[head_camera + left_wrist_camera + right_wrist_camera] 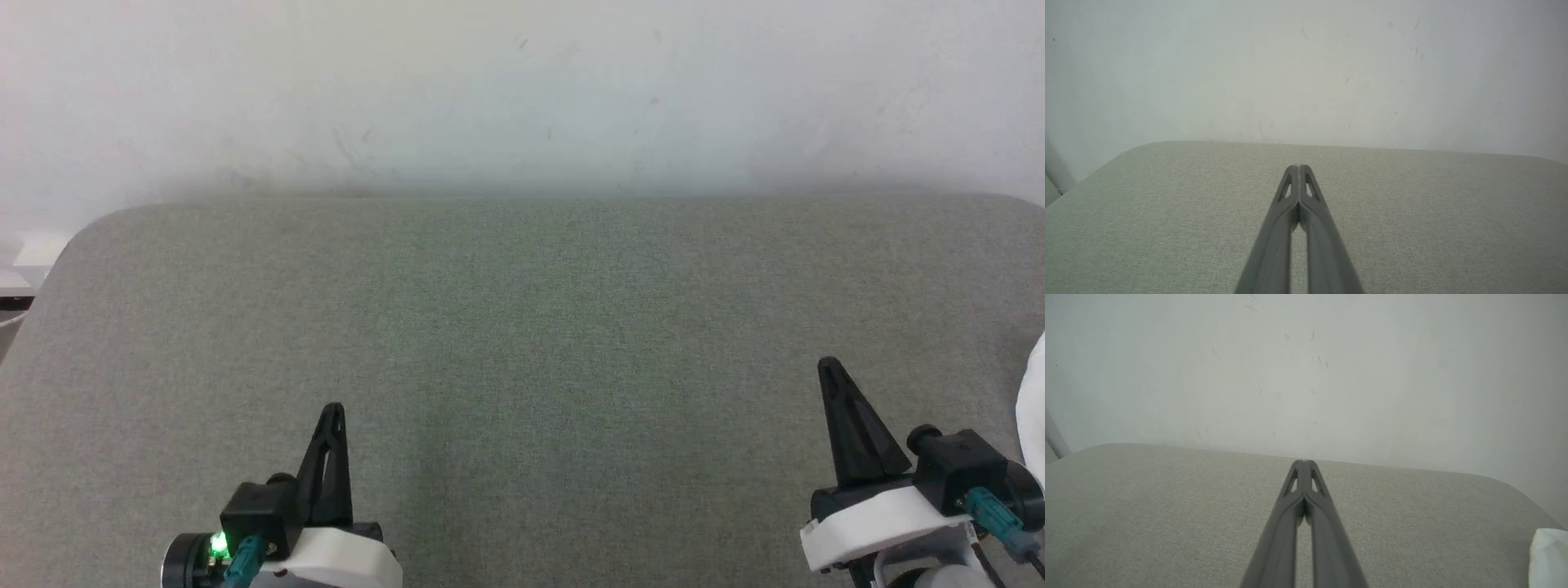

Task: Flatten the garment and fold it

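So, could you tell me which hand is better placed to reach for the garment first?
The right hand, I'd judge: the garment lies just to its right, while the left hand sits far across the table.

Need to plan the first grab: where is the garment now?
A white edge of the garment lies at the head view's far right, on the grey tabletop, just right of the right claw.

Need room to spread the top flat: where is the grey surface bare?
Nearly all the grey padded surface is bare, from the wall to the shut left jaws and right jaws. The white garment crowds its right edge.
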### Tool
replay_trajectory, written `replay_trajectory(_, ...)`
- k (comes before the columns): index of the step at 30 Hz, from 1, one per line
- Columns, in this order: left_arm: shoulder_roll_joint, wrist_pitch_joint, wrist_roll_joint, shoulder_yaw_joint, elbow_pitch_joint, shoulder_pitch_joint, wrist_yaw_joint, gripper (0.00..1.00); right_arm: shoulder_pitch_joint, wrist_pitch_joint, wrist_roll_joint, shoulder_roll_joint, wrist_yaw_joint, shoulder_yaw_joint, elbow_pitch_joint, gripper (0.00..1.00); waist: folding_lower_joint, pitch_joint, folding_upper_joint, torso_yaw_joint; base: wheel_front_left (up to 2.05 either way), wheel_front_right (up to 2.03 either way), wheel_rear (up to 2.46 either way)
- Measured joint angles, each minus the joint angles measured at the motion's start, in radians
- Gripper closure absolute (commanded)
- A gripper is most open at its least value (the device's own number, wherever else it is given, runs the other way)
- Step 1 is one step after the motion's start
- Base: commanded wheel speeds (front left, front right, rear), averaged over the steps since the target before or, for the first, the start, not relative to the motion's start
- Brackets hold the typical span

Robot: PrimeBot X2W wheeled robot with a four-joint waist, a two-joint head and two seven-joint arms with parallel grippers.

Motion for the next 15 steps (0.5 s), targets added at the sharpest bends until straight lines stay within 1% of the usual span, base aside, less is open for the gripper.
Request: replay_trajectory(15, 0.0, 0.033, 0.013, 0.012, -0.004, -0.007, -0.009, 1.0, -0.001, 0.034, -0.009, 0.0, 0.0, 0.001, -0.005, 1.0, 0.0, -0.001, 0.0, -0.006, 0.0, 0.0, 0.0)
